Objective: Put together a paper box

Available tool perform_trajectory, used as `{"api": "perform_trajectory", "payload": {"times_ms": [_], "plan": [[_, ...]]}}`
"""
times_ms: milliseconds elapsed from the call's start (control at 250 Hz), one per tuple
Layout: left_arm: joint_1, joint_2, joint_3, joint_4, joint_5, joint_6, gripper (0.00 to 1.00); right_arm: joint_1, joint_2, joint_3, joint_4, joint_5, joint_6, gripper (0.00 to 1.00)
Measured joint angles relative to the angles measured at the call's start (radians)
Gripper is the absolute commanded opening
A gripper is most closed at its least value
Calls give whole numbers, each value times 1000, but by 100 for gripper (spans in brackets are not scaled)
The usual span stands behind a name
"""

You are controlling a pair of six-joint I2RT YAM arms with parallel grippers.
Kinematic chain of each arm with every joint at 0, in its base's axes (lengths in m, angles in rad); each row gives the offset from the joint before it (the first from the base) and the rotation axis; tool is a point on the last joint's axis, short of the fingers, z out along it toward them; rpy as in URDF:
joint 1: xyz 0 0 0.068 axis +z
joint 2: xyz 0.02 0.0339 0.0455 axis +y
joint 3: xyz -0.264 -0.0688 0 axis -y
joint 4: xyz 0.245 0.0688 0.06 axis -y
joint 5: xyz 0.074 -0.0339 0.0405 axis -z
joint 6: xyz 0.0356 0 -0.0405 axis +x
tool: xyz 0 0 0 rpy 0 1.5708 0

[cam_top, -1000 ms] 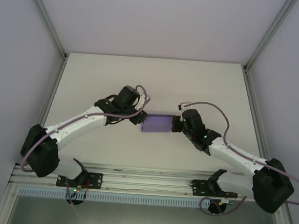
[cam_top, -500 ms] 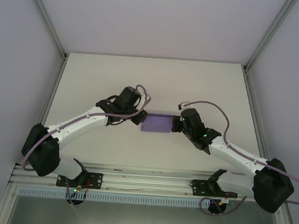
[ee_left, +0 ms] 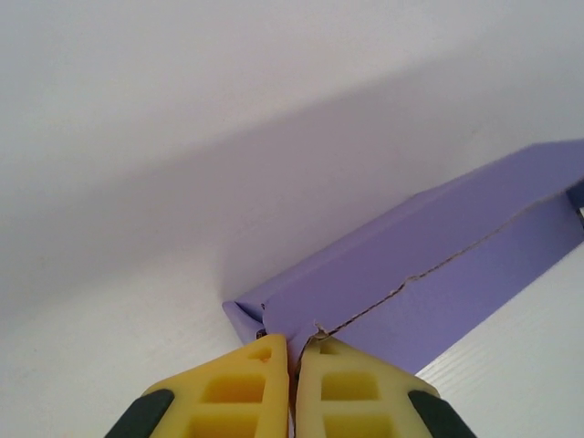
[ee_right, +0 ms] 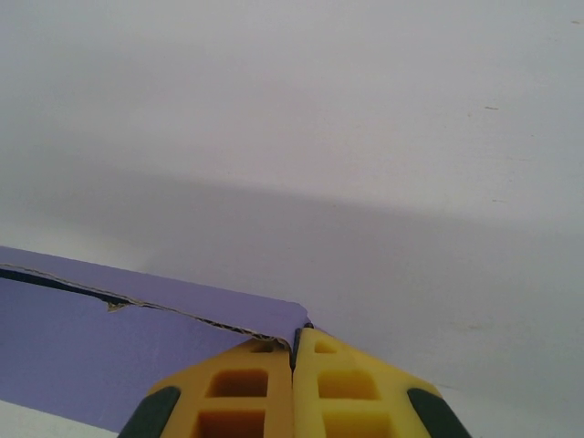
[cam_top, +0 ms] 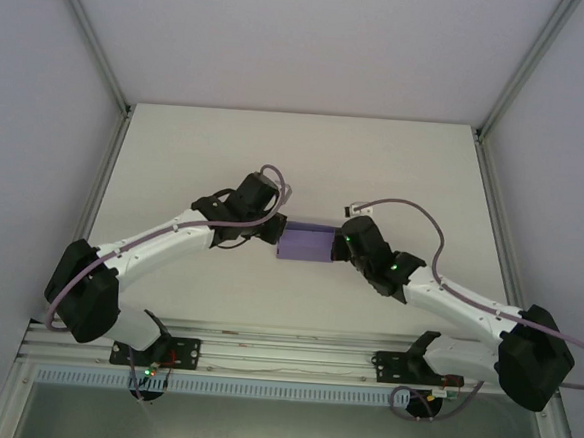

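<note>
left gripper [ee_left: 292,351], its yellow fingers [ee_left: 233,388] drawn together on a thin lip of card at one end corner of the paper box [ee_left: 438,292]; right gripper [ee_right: 294,336], pressed together the same way, with the opposite corner of the card running into the slit between its tips. the box is a folded, flat lavender body that spans between my two tools over the middle of the white table [cam_top: 376,165], well apart from every edge. whether it rests on the surface or hangs just above it, i cannot tell. a ragged seam [ee_left: 429,269] runs along its length where one panel overlaps another. i judge the box very light and only as stiff as its folds make it. the open panels would bow or crease under a hard squeeze, the smooth face could slide out of a shallow pinch, and the rough seam looks ready to tear further. the best hold, i judge, is where i have it, on the folded corners at the short ends, where layers double up. my left arm [cam_top: 160,245] and right arm [cam_top: 447,300] reach forward and inward from their bases, elbows spread outward, wrists turned to face each other across the box.
</note>
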Motion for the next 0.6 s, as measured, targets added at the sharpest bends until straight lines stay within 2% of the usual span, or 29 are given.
{"api": "perform_trajectory", "payload": {"times_ms": [280,404,600], "plan": [[-5,0,-11,1,-26,-228,10,90,33,18,-24,142,81,0],[-5,0,-11,3,-26,-277,10,100,47,31,-34,166,93,0],[-5,0,-13,7,-30,-312,4,104,48,32,-38,177,99,0]]}}
